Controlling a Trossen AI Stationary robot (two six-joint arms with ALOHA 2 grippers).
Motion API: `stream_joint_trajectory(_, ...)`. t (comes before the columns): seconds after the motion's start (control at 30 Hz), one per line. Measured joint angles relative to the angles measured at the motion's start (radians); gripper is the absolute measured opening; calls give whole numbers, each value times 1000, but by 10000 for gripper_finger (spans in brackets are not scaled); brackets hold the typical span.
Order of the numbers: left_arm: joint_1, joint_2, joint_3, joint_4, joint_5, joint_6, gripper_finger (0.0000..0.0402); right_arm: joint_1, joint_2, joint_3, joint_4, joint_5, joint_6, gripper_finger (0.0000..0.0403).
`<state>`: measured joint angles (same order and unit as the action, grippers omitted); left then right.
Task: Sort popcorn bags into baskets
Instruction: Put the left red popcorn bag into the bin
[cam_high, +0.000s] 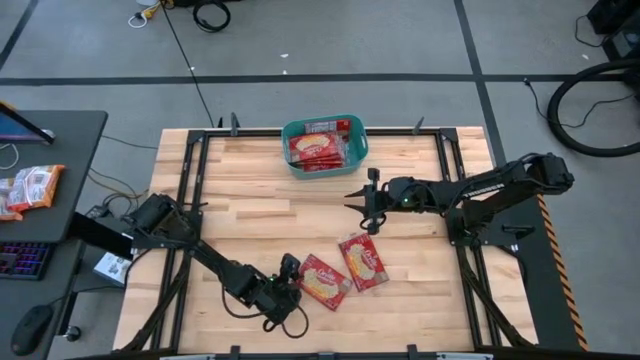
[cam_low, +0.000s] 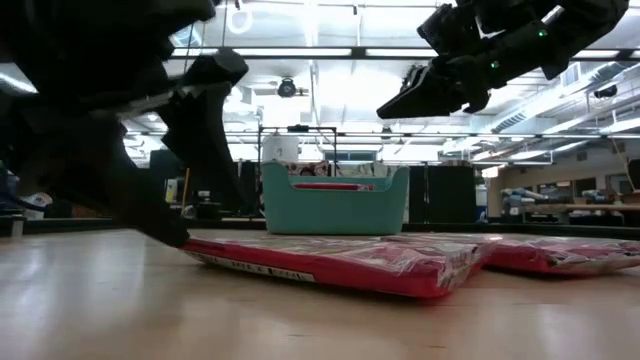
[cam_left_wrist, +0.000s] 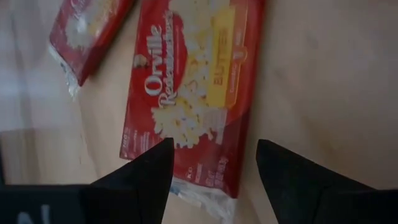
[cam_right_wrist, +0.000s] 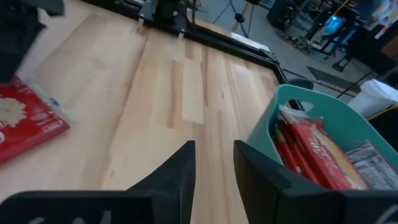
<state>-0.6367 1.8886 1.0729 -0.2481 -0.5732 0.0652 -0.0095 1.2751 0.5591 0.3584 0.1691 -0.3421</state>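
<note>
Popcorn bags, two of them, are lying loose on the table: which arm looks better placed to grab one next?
Probably the left. Its gripper sits low beside the nearer popcorn bag, open fingers on either side of its end. The right gripper is raised mid-table, between the teal basket and the other bag.

The pale wooden table (cam_high: 250, 190) carries a teal basket (cam_high: 357, 152) and two red popcorn bags (cam_high: 324, 281), (cam_high: 363, 262).
</note>
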Motion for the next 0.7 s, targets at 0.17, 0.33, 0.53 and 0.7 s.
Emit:
stream_joint_trajectory(0.17, 1, 42, 0, -1, -9, 36, 231, 17, 0, 0, 0, -6, 10, 114)
stream_joint_trajectory(0.33, 11, 64, 5, 9, -16, 43, 218, 30, 0, 0, -1, -6, 10, 114)
stream_joint_trajectory(0.53, 25, 66, 3, -2, 41, 24, 129, 30, 0, 0, -1, -6, 11, 114)
stream_joint_trajectory(0.7, 37, 68, 2, -13, 50, -14, 30, 30, 0, 0, -15, -6, 37, 114)
